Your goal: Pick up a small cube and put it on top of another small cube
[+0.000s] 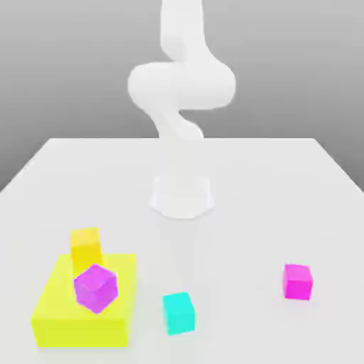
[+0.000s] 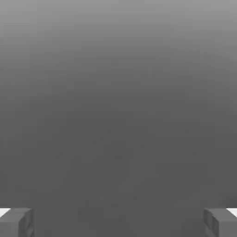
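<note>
Purple cube: over the top of the yellow slab [image 1: 57, 306], toward the exterior view's left; the cube [image 1: 96, 288] looks tilted, one corner toward the camera. Whether it rests on the slab or leans on something, I cannot tell.
Yellow cube: behind the purple cube [image 1: 85, 245] in the exterior view and partly hidden by it, at the far part of the yellow slab; whether the two cubes touch is unclear.
Cyan cube: upright on the table, just beside the yellow slab on its side toward the exterior view's right [image 1: 178, 313], apart from it and turned slightly.
Magenta cube: upright on the table at the exterior view's right [image 1: 297, 282], well apart from the other cubes.
Yellow slab: wide and low, flat on the table, much larger than any cube.
Gripper: jaws open, nothing between them [image 2: 118, 223]; its two fingers [image 2: 27, 223] stand wide apart in the hand view.
Arm: white, rising from its base [image 1: 182, 197] beyond the cubes [image 1: 182, 85], its upper part running out of the exterior view's top.
Table: pale and broad [image 1: 249, 185], under the slab and the arm's base.
Background: plain grey.
</note>
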Motion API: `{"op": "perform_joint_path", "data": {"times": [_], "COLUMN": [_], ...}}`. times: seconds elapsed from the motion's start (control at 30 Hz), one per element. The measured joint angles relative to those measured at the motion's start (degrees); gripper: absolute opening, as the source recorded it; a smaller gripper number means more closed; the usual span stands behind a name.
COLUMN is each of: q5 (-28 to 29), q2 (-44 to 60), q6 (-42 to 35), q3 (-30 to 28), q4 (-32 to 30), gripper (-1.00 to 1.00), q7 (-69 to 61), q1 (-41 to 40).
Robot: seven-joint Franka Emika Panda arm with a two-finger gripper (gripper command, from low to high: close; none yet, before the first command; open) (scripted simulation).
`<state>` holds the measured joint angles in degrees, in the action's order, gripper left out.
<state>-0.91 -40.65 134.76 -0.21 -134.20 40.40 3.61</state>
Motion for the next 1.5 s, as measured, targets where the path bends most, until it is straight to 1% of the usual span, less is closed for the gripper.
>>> {"op": "perform_joint_path", "data": {"times": [0.37, 0.53, 0.63, 0.73, 0.93, 0.97, 1.2, 1.4, 1.5], "q5": [-2.89, -3.04, -1.46, 1.92, 4.94, 5.08, 5.24, 2.70, 3.14], "q2": [23.27, 33.68, 39.88, 46.07, 58.54, 59.62, 59.39, 48.21, 42.08], "q6": [13.31, 19.49, 23.13, 26.97, 36.77, 37.64, 37.36, 28.35, 23.32], "q3": [0.28, 2.52, 4.18, 4.72, 2.10, 1.89, 1.95, 3.60, -0.05], "q4": [-10.85, -15.71, -18.63, -21.02, -19.44, -19.24, -19.28, -21.43, -22.10], "gripper": [0.00, 0.00, 0.00, 0.00, 0.00, -1.00, -1.00, -1.00, -1.00], "q7": [-23.62, -33.32, -37.98, -40.58, -39.49, -39.37, -39.25, -41.30, -48.42], "q1": [15.94, 21.00, 24.40, 26.32, 28.63, 28.81, 28.74, 27.53, 21.38]}}
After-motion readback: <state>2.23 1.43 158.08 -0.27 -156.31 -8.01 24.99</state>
